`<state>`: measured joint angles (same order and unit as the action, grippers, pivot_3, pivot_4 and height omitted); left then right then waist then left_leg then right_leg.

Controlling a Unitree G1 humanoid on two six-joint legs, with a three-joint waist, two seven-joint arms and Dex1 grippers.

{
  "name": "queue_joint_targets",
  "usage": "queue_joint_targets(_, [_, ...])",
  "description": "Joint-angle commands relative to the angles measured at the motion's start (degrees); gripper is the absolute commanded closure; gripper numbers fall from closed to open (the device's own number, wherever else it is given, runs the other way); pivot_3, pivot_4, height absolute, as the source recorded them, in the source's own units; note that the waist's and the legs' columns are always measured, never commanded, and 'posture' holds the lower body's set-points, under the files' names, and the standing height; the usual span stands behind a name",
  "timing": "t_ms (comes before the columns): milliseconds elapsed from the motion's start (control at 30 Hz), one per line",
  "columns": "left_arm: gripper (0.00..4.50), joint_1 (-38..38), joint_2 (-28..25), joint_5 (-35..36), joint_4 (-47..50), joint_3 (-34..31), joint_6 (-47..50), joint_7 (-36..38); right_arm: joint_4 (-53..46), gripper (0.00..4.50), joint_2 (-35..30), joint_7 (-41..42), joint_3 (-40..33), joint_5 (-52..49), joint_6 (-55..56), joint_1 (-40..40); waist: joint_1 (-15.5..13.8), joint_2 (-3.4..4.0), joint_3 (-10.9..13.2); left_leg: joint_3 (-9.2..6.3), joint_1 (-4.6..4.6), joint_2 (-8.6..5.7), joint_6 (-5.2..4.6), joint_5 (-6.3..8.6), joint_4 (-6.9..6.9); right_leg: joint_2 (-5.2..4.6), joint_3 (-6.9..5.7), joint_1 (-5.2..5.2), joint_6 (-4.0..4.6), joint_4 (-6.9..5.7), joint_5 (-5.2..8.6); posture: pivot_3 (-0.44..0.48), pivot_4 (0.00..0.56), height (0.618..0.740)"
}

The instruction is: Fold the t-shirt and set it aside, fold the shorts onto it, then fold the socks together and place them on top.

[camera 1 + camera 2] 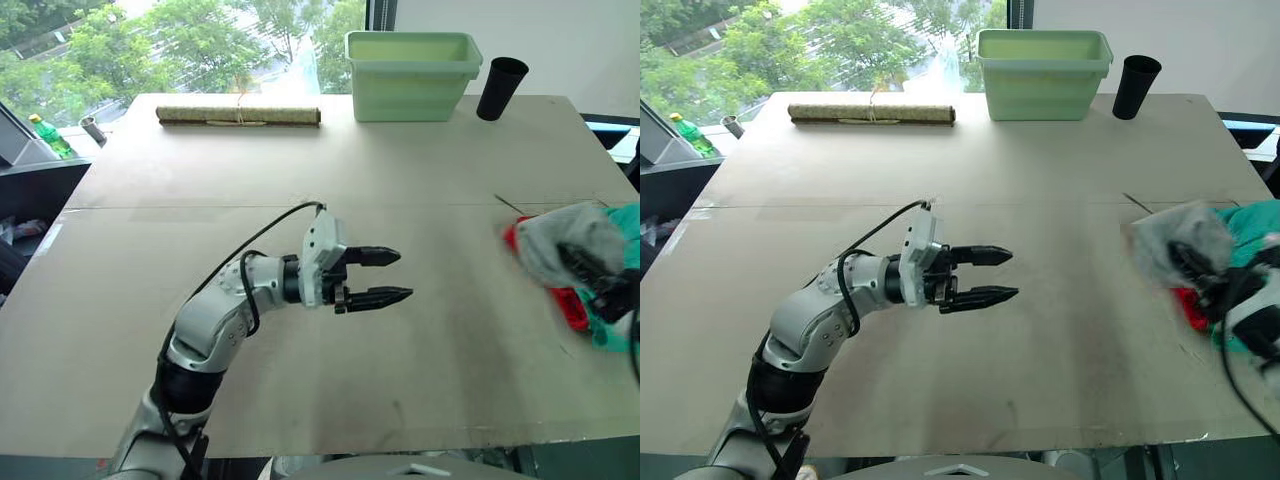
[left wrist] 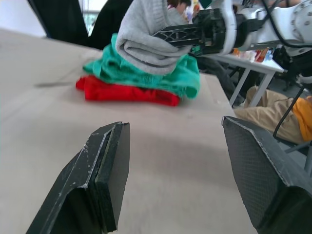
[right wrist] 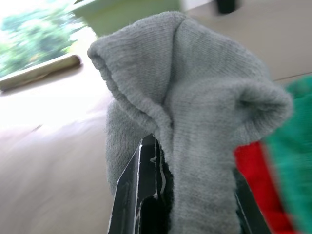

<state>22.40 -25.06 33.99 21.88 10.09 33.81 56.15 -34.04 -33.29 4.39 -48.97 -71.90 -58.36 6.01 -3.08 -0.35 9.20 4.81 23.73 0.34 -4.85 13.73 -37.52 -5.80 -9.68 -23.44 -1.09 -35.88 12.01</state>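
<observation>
The folded red t-shirt [image 1: 572, 306] lies at the table's right edge with the folded teal shorts [image 1: 626, 226] stacked on it. My right gripper [image 1: 590, 272] is shut on the grey socks [image 1: 562, 236] and holds them bunched just over the near-left part of that stack. In the right wrist view the socks [image 3: 195, 112] drape over both black fingers [image 3: 134, 195]. From the left wrist I see the socks [image 2: 151, 39] resting against the shorts [image 2: 146, 73] above the t-shirt [image 2: 126, 92]. My left gripper [image 1: 405, 275] hovers open and empty over the table's middle, pointing right.
A pale green bin [image 1: 412, 75] and a black cup [image 1: 500, 88] stand at the back right. A rolled mat [image 1: 238, 116] lies along the back edge. A green bottle [image 1: 48, 135] sits off the table at the far left. The table's right edge runs beyond the stack.
</observation>
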Motion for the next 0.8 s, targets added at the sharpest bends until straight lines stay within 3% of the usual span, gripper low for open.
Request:
queue_joint_targets(33, [1.26, 4.9, 3.9, 0.7, -1.3, 0.2, -2.1, -1.2, 20.2, 4.46, -10.4, -12.3, -0.5, 4.0, -0.8, -13.7, 0.9, 0.11, 0.0, 0.09, -0.02, 0.00, -0.04, 0.00, -0.03, 0.01, 0.06, 0.02, 0.00, 0.00, 0.00, 0.000, 0.150, 0.727])
queue_joint_targets(100, [1.26, 5.6, 4.7, 0.2, -1.7, 0.3, -2.1, -1.6, 30.7, 4.46, -13.7, -16.1, 2.7, 7.9, -2.4, -20.1, 1.1, 0.10, 0.0, 0.29, -0.02, -0.05, -0.12, -0.02, -0.11, 0.00, 0.24, 0.00, 0.09, 0.00, -0.08, 0.000, 0.150, 0.727])
queue_joint_targets(200, [1.26, 5.7, 5.2, -0.3, -1.7, 0.6, -2.2, -2.5, 44.4, 4.46, -15.7, -14.1, 9.1, 15.9, -1.0, -26.0, 1.1, -0.04, -0.1, 0.28, -0.03, 0.01, -0.15, -0.02, -0.11, 0.13, 0.28, 0.01, 0.10, -0.01, -0.08, 0.000, 0.150, 0.727])
queue_joint_targets(233, [1.26, 5.6, 5.4, -0.4, -1.6, 0.7, -2.2, -2.9, 49.1, 3.49, -16.1, -13.9, 10.8, 19.2, 0.9, -27.7, 1.0, -0.06, -0.1, 0.27, -0.04, 0.07, 0.09, -0.16, -0.10, 0.24, 0.29, 0.01, 0.11, 0.00, -0.07, 0.000, 0.150, 0.727])
queue_joint_targets(300, [1.26, 5.3, 5.4, -0.3, -1.3, 0.9, -1.8, -3.5, 57.9, 2.62, -15.6, -14.1, 11.3, 22.4, 2.7, -31.0, 0.9, 0.02, -0.1, 0.32, -0.02, 0.09, 0.12, -0.18, -0.10, 0.30, 0.34, 0.00, 0.11, 0.01, -0.07, 0.000, 0.150, 0.727])
queue_joint_targets(400, [1.26, 5.1, 4.9, 0.0, -0.5, 0.6, -1.0, -4.2, 60.4, 1.12, -14.2, -15.4, 8.6, 22.3, 0.7, -32.5, 0.8, 0.08, -0.1, 0.39, -0.01, 0.08, 0.12, -0.18, -0.08, 0.27, 0.36, -0.01, 0.11, 0.02, -0.07, 0.000, 0.150, 0.727])
queue_joint_targets(467, [1.26, 5.1, 4.6, 0.2, -0.3, 0.4, -0.8, -4.4, 54.4, 0.12, -12.7, -16.2, 5.0, 20.5, 0.0, -30.8, 0.7, 0.08, -0.1, 0.39, -0.01, 0.08, 0.12, -0.18, -0.08, 0.22, 0.38, 0.00, 0.09, 0.03, -0.08, 0.000, 0.150, 0.727])
queue_joint_targets(500, [1.26, 5.1, 4.5, 0.3, -0.2, 0.3, -0.6, -4.4, 50.0, 0.02, -12.1, -16.0, 3.6, 19.7, -0.6, -29.3, 0.7, 0.08, -0.1, 0.38, -0.01, 0.08, 0.12, -0.18, -0.11, 0.22, 0.37, 0.00, 0.09, 0.04, -0.08, 0.000, 0.150, 0.727])
queue_joint_targets(600, [1.26, 5.1, 3.9, 1.3, -0.1, -0.6, -0.2, -4.0, 33.1, 0.02, -9.7, -14.8, -0.4, 16.2, -1.7, -22.8, 0.6, 0.11, -0.1, 0.34, 0.00, 0.09, 0.12, -0.16, -0.12, 0.18, 0.35, 0.01, 0.07, 0.04, -0.08, 0.000, 0.150, 0.727])
queue_joint_targets(800, [1.26, 6.0, 2.4, 5.1, -1.5, -4.5, 3.0, -4.7, -5.1, 0.02, -4.9, -8.0, -7.1, 17.3, 5.4, -0.4, 0.7, 0.30, -0.1, 0.27, 0.00, 0.19, -0.13, 0.02, -0.08, 0.26, 0.35, -0.04, 0.06, 0.03, -0.07, 0.000, 0.150, 0.727])
